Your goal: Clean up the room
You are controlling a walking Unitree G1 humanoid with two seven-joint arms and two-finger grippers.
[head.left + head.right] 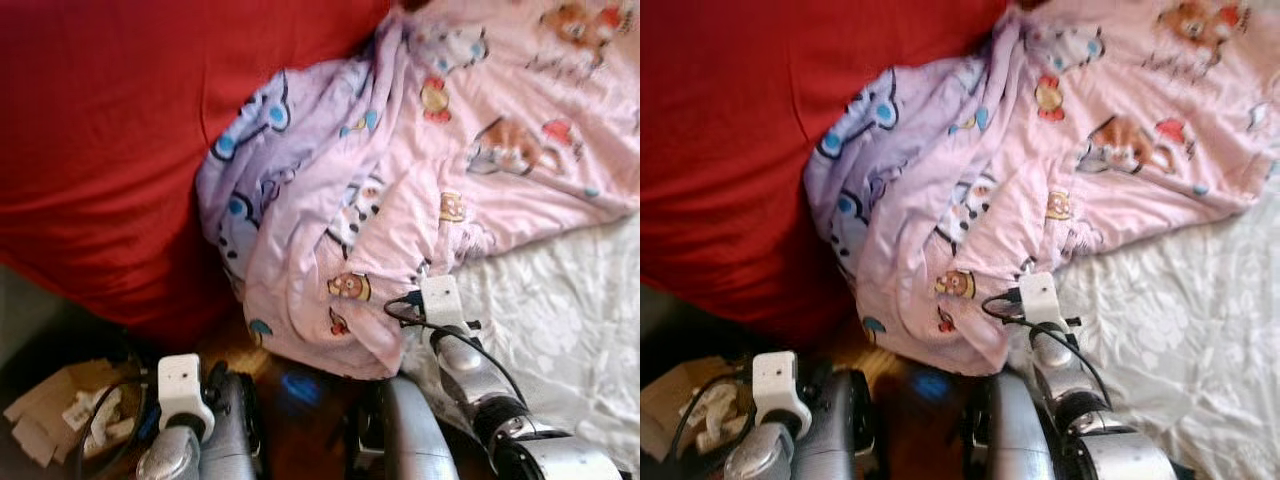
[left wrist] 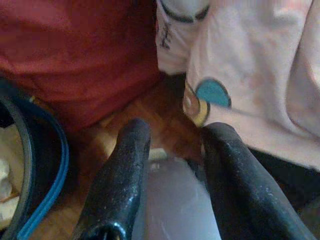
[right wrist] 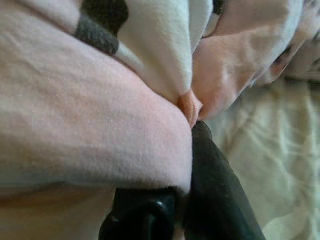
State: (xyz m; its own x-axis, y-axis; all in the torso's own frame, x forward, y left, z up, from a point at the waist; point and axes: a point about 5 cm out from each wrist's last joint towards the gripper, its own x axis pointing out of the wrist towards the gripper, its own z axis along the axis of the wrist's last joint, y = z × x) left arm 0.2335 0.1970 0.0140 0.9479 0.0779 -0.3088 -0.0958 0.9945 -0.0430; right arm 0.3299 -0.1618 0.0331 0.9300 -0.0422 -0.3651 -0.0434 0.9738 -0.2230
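Pink blanket (image 1: pixel 420 180): lay crumpled on the bed, patterned with cartoon animals, its lower fold hanging over the bed's edge toward the floor.
Red cover (image 1: pixel 110 150): draped over something beside the bed, to the robot's left of the blanket, the blanket's lilac edge lying against it.
White sheet (image 1: pixel 560 330): bare and wrinkled to the robot's right of the blanket, printed with a faint flower pattern.
Right gripper (image 3: pixel 192 127): reached forward to the lower hem of the blanket, where blanket and white sheet met. In the right wrist view 1 black finger (image 3: pixel 215 185) pressed against a fold of pink cloth, which draped over and hid the other (so whether the fingers were apart or pinched on the cloth could not be told).
Left gripper (image 2: pixel 172 145): held low beside the bed, above the wooden floor (image 2: pixel 150 115); its 2 black fingers (image 2: pixel 125 175) stood apart with nothing between them, pointed at the gap under the blanket's hanging fold.
Bin (image 2: pixel 37 165): dark with a blue rim, just beside the left gripper on the floor, pale crumpled scraps inside.
Cardboard (image 1: pixel 45 405): pieces inside the bin, at the robot's left.
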